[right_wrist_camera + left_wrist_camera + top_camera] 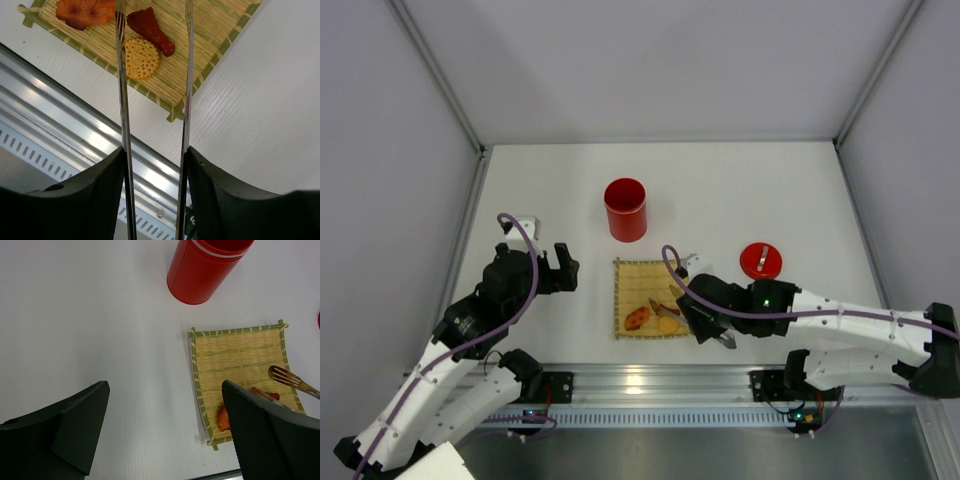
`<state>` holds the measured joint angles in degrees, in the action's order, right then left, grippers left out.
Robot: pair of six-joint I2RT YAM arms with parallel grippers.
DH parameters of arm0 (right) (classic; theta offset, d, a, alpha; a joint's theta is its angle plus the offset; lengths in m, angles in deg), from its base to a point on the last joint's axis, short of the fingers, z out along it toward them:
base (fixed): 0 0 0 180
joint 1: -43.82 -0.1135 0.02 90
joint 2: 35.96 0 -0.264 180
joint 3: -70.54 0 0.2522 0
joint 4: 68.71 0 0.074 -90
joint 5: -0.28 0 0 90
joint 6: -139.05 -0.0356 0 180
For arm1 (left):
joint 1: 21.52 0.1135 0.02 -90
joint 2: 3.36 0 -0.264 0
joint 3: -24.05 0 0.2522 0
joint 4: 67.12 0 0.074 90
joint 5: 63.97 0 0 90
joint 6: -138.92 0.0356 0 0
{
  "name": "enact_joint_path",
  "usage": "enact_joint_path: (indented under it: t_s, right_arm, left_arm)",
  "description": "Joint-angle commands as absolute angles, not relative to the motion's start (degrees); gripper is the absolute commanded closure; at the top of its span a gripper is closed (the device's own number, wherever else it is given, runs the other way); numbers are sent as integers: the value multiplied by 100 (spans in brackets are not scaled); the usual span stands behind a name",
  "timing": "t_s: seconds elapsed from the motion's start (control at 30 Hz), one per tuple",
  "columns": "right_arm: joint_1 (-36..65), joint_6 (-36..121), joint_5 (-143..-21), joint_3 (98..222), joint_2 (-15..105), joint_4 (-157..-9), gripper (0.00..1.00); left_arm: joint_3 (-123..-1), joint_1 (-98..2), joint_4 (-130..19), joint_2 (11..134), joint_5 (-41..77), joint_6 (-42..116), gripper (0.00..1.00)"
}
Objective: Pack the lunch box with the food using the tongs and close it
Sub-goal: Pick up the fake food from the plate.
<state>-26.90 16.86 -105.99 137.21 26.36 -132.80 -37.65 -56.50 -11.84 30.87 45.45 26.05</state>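
The red lunch box (625, 209) stands upright and uncovered behind the bamboo mat (638, 275). Its red lid (760, 260) lies on the table to the mat's right. My right gripper (154, 160) is shut on the silver tongs (122, 100), whose two arms stand apart and reach over the mat (210, 20). One tong tip is between an orange slice (85, 11) and a dark red piece (150, 30); a yellow biscuit round (141, 58) lies just below. My left gripper (165, 410) is open over bare table, left of the mat (235, 350), holding nothing.
An aluminium rail (650, 380) runs along the near table edge, just below the mat. Grey enclosure walls close in the table on the left, right and back. The lunch box (205, 267) shows at the top of the left wrist view.
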Motion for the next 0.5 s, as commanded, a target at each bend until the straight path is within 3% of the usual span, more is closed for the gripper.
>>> enact_joint_path:
  t_s: [0.0, 0.47]
  right_arm:
    - [-2851, 1574, -10739, 13739, 2644, -13424, 51]
    - [-2957, 1530, -10730, 13616, 2688, -13433, 52]
  left_arm:
    - [-3725, -5685, -1390, 3030, 4607, 2537, 1]
    - [-3717, -5685, -1381, 3039, 4625, 2537, 1]
